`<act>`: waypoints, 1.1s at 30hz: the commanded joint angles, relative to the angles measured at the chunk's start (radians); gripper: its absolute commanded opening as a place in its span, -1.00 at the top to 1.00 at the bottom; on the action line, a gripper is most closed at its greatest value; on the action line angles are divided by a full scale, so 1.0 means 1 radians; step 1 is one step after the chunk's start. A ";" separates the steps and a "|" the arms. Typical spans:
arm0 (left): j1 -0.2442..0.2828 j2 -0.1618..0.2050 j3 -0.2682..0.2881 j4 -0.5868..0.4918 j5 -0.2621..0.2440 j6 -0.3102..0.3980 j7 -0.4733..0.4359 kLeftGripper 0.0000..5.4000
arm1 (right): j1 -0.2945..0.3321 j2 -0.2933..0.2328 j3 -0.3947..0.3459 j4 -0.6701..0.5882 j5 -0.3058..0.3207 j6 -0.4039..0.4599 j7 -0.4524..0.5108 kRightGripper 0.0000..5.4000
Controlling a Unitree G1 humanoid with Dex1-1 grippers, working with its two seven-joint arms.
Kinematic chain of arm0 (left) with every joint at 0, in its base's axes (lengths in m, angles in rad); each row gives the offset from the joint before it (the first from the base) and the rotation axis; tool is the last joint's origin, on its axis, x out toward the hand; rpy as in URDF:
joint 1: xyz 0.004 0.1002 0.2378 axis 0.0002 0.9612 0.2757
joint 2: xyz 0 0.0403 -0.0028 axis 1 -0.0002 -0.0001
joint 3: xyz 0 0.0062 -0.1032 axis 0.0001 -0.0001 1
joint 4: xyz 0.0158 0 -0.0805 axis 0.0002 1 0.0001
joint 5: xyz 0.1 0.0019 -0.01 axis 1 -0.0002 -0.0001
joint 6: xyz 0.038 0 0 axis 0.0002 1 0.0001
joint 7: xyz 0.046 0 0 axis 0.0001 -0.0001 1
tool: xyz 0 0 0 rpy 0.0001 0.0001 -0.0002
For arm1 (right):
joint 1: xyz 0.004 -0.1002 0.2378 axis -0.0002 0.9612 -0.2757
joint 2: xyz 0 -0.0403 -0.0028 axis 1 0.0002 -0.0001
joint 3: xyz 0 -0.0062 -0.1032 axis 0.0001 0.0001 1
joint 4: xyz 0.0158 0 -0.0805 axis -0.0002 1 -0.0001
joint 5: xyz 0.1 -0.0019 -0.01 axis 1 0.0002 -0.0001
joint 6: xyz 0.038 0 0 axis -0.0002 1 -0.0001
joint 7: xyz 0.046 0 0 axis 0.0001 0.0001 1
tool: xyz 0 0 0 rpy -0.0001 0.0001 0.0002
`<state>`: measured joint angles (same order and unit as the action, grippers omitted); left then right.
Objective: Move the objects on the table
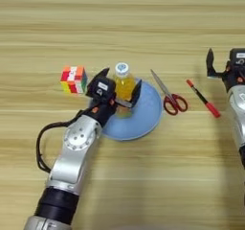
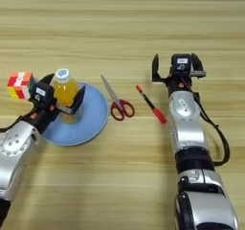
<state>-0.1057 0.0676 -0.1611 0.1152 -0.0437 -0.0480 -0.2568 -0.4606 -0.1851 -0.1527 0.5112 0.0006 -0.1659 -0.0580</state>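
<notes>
- A light wooden table (image 1: 119,28) with horizontal grain fills the view.
- A round blue plate (image 1: 146,116) lies left of centre; an orange drink bottle with a white cap (image 1: 123,83) stands at about its middle.
- The left gripper (image 1: 119,87) has its two black fingers spread either side of the bottle, not visibly clamped.
- A multicoloured puzzle cube (image 1: 73,79) sits just left of the plate.
- Red-handled scissors (image 2: 117,102) lie right of the plate, with a slim red-and-black pen (image 2: 150,103) further right.
- The right gripper (image 2: 176,67) hangs spread apart beyond the pen, holding nothing.
- The step appears to be grasping the bottle; next, the fingers need to close on its body.
</notes>
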 commanded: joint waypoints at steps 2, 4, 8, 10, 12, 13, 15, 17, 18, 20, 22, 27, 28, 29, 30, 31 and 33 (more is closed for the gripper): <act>-0.012 -0.003 -0.009 0.052 0.027 0.007 0.007 -1.00 | -0.022 0.002 0.002 0.009 0.001 0.000 -0.002 -0.99; -0.013 -0.004 -0.010 0.059 0.028 0.003 0.007 -1.00 | -0.024 0.003 0.002 0.011 0.001 -0.001 -0.002 -0.99; -0.016 -0.007 -0.003 0.065 0.024 -0.009 0.011 -0.94 | -0.025 0.003 0.003 0.012 0.001 -0.002 -0.002 -1.00; -0.017 -0.007 0.000 0.066 0.023 -0.013 0.012 -0.86 | -0.025 0.004 0.003 0.013 0.001 -0.002 -0.001 -1.00; -0.017 -0.007 0.000 0.063 0.022 -0.015 0.011 -0.78 | -0.024 0.004 0.004 0.013 0.002 -0.002 0.000 -1.00; -0.017 -0.008 0.000 0.062 0.022 -0.017 0.010 -0.75 | -0.024 0.004 0.004 0.013 0.002 -0.002 0.001 -1.00; -0.016 -0.010 0.000 0.061 0.019 -0.023 0.009 -0.70 | -0.023 0.004 0.005 0.013 0.002 -0.002 0.002 -1.00; -0.016 -0.011 0.001 0.060 0.017 -0.028 0.007 -0.61 | -0.023 0.003 0.005 0.013 0.002 -0.002 0.003 -1.00; -0.016 -0.011 0.002 0.060 0.016 -0.030 0.007 -0.58 | -0.023 0.003 0.005 0.013 0.002 -0.002 0.003 -1.00; -0.016 -0.012 0.002 0.061 0.014 -0.033 0.005 -0.50 | -0.023 0.004 0.006 0.013 0.002 -0.002 0.003 -1.00; -0.015 -0.012 0.003 0.061 0.012 -0.036 0.003 -0.43 | -0.023 0.004 0.006 0.012 0.002 -0.002 0.003 -1.00; -0.013 -0.010 0.006 0.053 0.007 -0.044 -0.004 -0.29 | -0.022 0.004 0.007 0.009 0.002 -0.001 0.002 -1.00; -0.012 -0.008 0.008 0.043 0.005 -0.043 -0.006 -0.26 | -0.021 0.005 0.008 0.008 0.002 0.000 0.002 -1.00; -0.011 -0.004 0.013 0.029 0.003 -0.042 -0.006 -0.26 | -0.021 0.005 0.008 0.007 0.001 0.001 0.001 -1.00; -0.011 0.002 0.022 0.005 -0.001 -0.038 -0.005 -0.26 | -0.021 0.006 0.009 0.007 0.001 0.001 0.001 -1.00; -0.010 0.007 0.030 -0.017 -0.005 -0.032 -0.004 -0.26 | -0.022 0.006 0.009 0.007 0.000 0.002 0.000 -1.00; -0.007 0.020 0.050 -0.062 -0.012 -0.021 0.001 -0.26 | -0.023 0.007 0.011 0.008 -0.002 0.002 -0.001 -1.00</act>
<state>-0.0999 0.0701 -0.1414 0.1269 -0.0447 -0.0740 -0.2607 -0.4622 -0.1818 -0.1456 0.5170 0.0004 -0.1658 -0.0573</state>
